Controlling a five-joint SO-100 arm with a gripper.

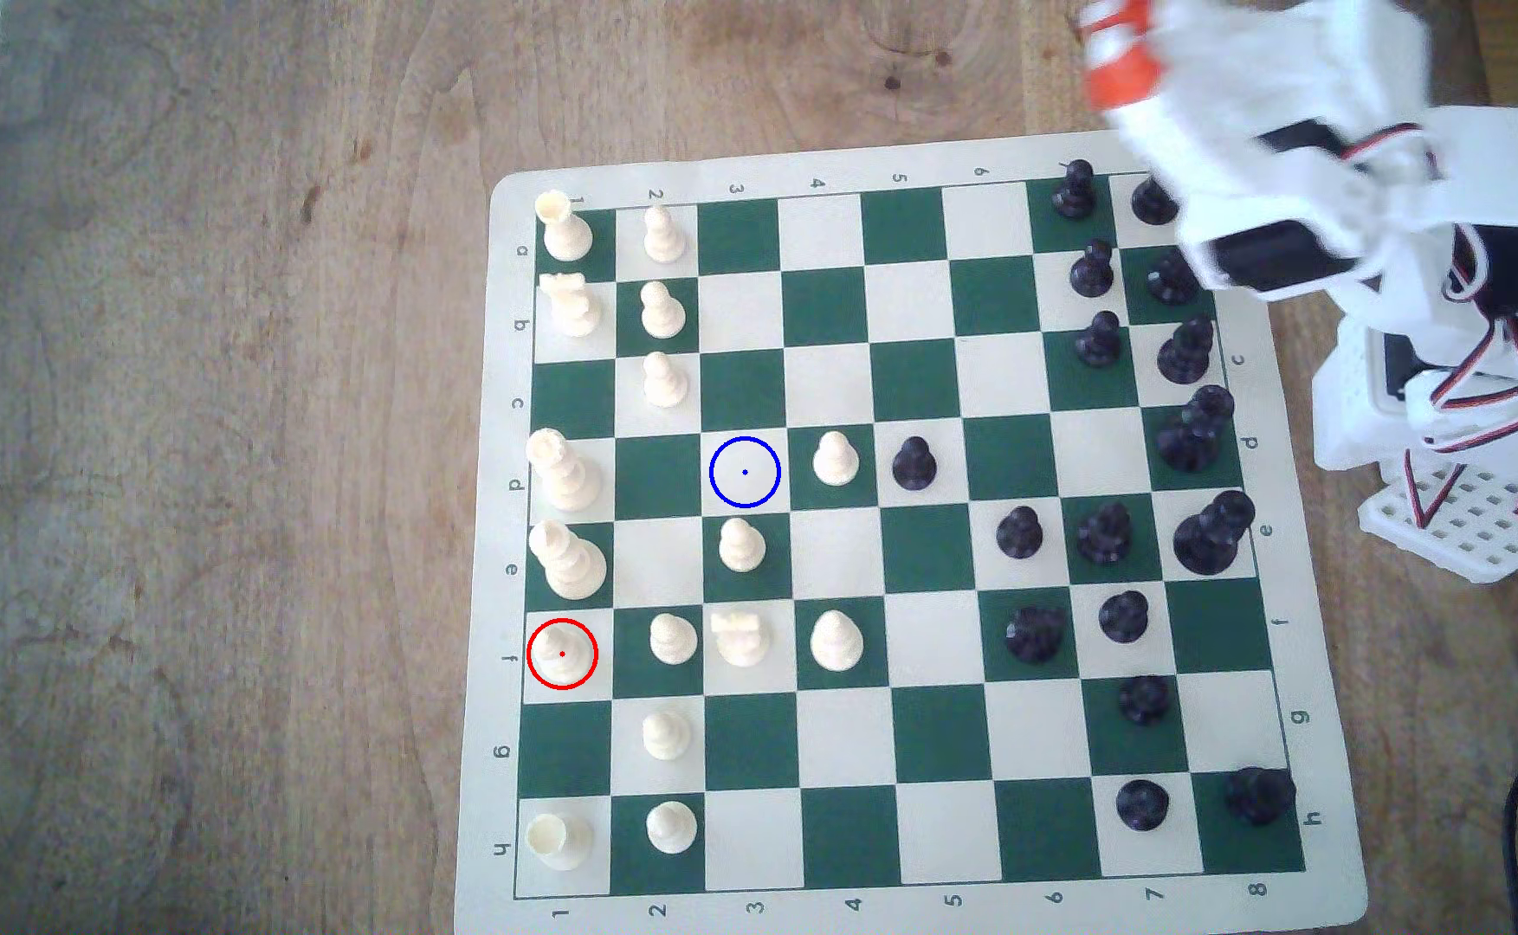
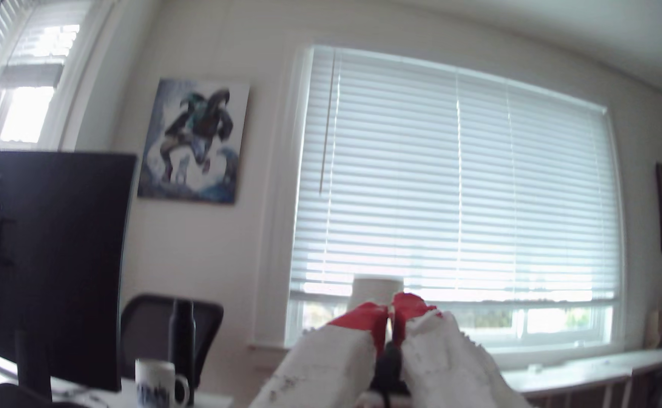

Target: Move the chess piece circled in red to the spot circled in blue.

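The bishop (image 1: pixel 561 654), cream-white, stands in the red ring on a cream square in the board's (image 1: pixel 836 908) column 1, row f, at the board's left edge in the exterior view. The blue-ringed square (image 1: pixel 744 472) is bare, just beside a cream pawn (image 1: pixel 835 460). The gripper (image 2: pixel 391 310) is raised well apart from the bishop, red tips nearly touching, clenched on nothing. A mug (image 2: pixel 159 383) sits by a monitor (image 2: pixel 46 251).

Looks like a home office/spare rm: big monitor (image 2: pixel 43 259), mesh desk chair (image 2: pixel 156 333), mug (image 2: pixel 158 386), painting (image 2: pixel 194 141) on the wall, window w/ white blinds (image 2: pixel 454 188), chessboard (image 1: pixel 899 530) on a wood bench (image 1: pixel 197 449).
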